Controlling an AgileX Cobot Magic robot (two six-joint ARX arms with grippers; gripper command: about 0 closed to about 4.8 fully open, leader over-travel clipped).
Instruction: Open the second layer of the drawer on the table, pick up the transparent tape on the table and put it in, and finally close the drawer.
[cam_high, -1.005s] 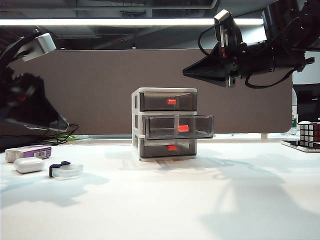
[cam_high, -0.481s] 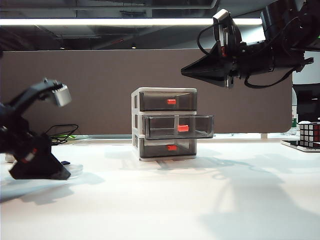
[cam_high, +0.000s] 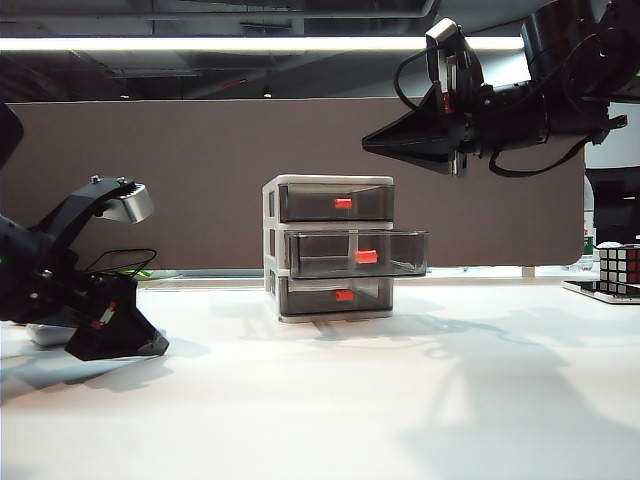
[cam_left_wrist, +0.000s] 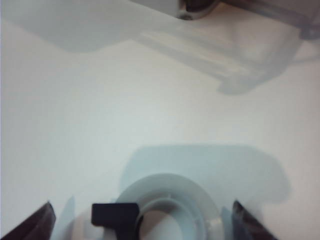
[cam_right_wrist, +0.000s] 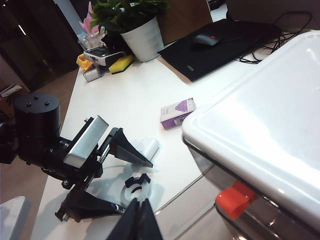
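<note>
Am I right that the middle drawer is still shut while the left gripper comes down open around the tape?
Not quite: the middle drawer is already pulled out, as the exterior view shows. The left gripper is indeed open on either side of the tape.

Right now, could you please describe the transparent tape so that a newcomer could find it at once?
Start at the white table and go to its left side, where the left gripper sits low with open fingers. The tape lies flat between them: a clear ring with a dark tab, unlike the purple-and-white box nearby.
</note>
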